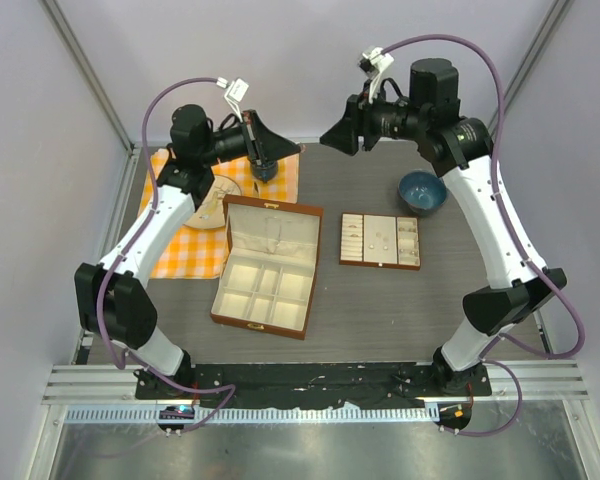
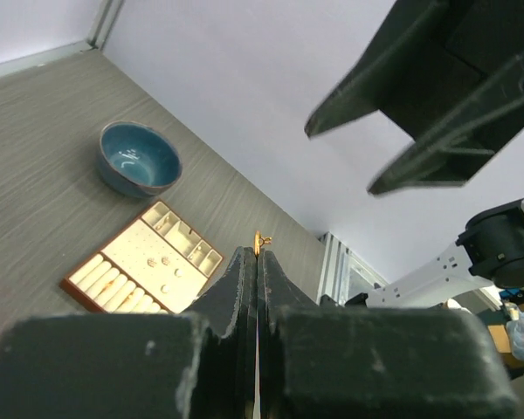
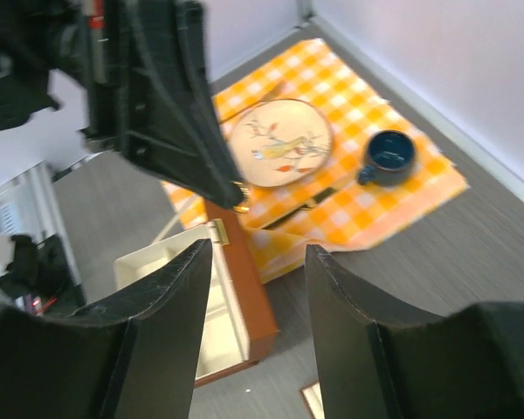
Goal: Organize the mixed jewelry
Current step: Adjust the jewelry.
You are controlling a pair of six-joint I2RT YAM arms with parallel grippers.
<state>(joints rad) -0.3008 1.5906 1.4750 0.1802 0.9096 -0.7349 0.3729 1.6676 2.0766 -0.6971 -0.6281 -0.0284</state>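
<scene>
Nearest the lens in the left wrist view, the left gripper [image 2: 258, 256] has its jaws pressed fully together, pinching a tiny copper-coloured ring [image 2: 260, 239] that stands proud of the fingertips. Seen from the right wrist, the same ring [image 3: 241, 207] sits at the tip of the left gripper [image 3: 234, 196], raised in the air above the far edge of the open brown jewelry box [image 1: 272, 206]. The right gripper [image 3: 258, 253] faces it with jaws spread wide and nothing between them; it is near the ring but not touching it. From above, both grippers [image 1: 280, 138] [image 1: 330, 135] hang over the far half of the table [image 1: 380, 310], tips pointing toward each other with a gap between.

On the table, the jewelry box lies left of centre with its lid thrown back. A flat ring tray [image 1: 380, 264] lies to its right, with a few tiny pieces in its middle panel, too small to identify. A blue bowl [image 2: 131, 179] stands beyond the tray. An orange checked cloth [image 1: 185, 250] on the left carries a decorated plate [image 3: 279, 153] and a dark blue cup [image 3: 389, 155].
</scene>
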